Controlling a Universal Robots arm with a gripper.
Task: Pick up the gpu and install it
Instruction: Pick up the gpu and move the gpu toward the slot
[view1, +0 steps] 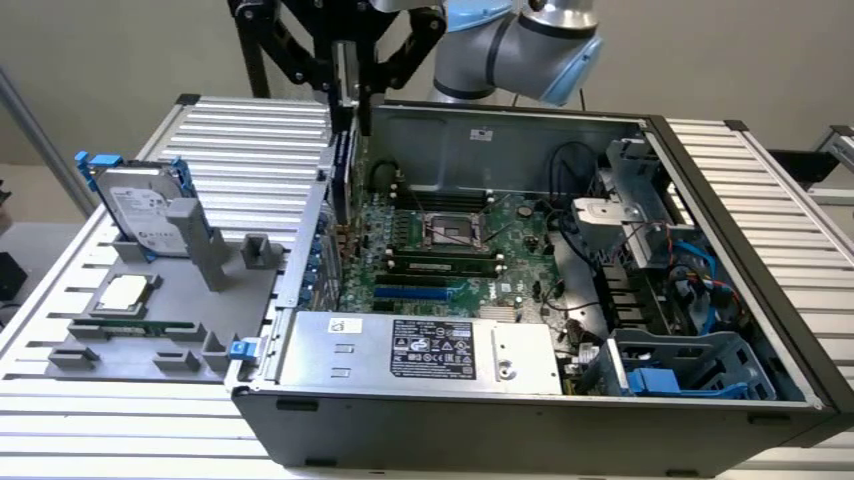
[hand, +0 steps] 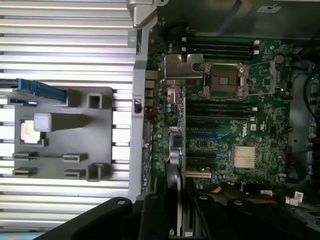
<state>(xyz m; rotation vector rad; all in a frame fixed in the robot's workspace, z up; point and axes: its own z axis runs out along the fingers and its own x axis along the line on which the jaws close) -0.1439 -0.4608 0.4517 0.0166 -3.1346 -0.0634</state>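
The gpu (view1: 343, 165) is held upright, pinched by the gripper (view1: 355, 100), at the computer case's (view1: 534, 430) far end toward the exterior view's left, seemingly just above the motherboard (view1: 521, 230).

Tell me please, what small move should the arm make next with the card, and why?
Probably shift the GPU sideways over the blue expansion slot before lowering. The claw holds it edge-on above the motherboard near the case wall, and the empty slot seems to lie beside it, not under it.
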